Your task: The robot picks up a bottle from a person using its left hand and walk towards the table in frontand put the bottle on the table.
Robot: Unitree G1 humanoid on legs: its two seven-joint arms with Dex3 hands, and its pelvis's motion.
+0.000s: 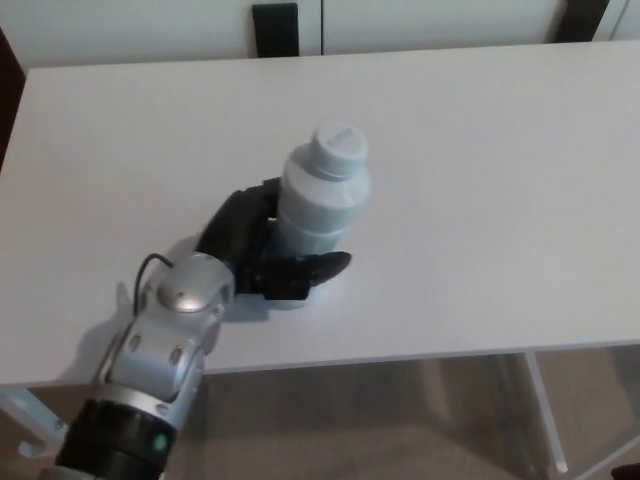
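We see a white table [480, 200] filling the view. A pale bottle [322, 205] leans to the right over the table's middle, nearer its front edge, its base hidden. Our left hand [265, 250] wraps its lower body, fingers closed on it. It looks rigid, smooth and probably light, so gripping the body below the cap [339, 148] suits.

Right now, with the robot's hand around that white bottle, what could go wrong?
The left hand grips the white bottle low, hiding its base, so releasing might tip it if it isn't flat on the table. Its fingers wrap the front, so pulling back could drag the bottle over.
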